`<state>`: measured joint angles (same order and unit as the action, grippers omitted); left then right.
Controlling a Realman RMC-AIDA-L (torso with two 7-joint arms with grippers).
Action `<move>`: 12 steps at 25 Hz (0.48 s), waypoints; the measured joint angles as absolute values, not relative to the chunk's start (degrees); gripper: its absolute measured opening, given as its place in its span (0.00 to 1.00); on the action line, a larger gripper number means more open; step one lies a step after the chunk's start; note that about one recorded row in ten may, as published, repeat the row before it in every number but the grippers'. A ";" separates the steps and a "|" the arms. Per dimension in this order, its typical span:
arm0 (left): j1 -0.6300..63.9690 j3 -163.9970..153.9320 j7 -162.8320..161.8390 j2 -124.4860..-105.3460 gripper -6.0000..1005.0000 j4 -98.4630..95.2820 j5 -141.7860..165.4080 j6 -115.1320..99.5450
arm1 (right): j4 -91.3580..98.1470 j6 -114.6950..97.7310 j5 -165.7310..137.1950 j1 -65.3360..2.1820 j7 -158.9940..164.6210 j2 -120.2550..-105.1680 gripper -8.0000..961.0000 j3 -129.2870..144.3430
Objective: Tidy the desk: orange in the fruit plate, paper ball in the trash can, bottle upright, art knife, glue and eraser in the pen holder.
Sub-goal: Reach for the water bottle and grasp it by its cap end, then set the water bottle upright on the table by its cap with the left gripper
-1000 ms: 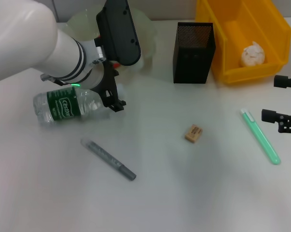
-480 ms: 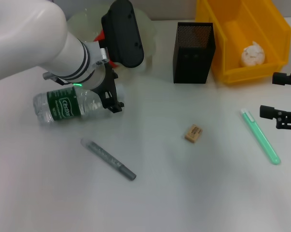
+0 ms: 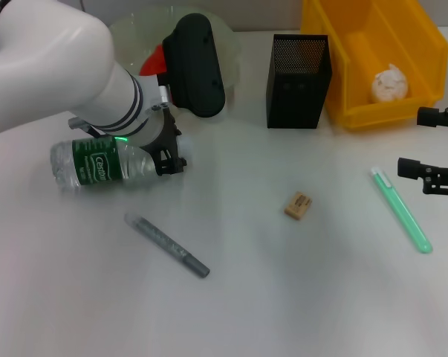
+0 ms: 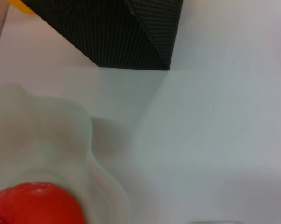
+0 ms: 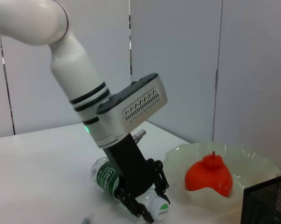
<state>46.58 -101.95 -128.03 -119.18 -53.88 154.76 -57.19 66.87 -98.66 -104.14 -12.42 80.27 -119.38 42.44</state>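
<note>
Item: small clear plastic water bottle with dark green label, lying on its side, cap end under the left gripper.

Long axis runs across the white desk, base toward the robot's left, white-and-green cap toward the centre, just in front of the translucent pale-green fruit plate holding the red-orange orange. Left gripper fingers straddle the neck, set narrowly about it; full closure cannot be confirmed. Left arm is the nearer; right gripper parked well apart, fingers spread, beside the yellow trash can.
</note>
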 joint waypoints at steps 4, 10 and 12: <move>45.68 -102.04 -128.08 -119.17 0.47 -55.55 154.68 -57.18 | 66.80 -98.28 -104.10 -12.58 80.84 -119.41 0.88 41.99; 38.17 -100.32 -128.12 -118.96 0.44 -67.40 154.18 -57.63 | 66.79 -98.45 -104.06 -12.75 80.92 -119.44 0.88 41.57; 33.14 -97.82 -128.03 -118.91 0.45 -74.39 153.27 -58.04 | 66.79 -98.64 -103.95 -12.84 80.94 -119.44 0.88 41.56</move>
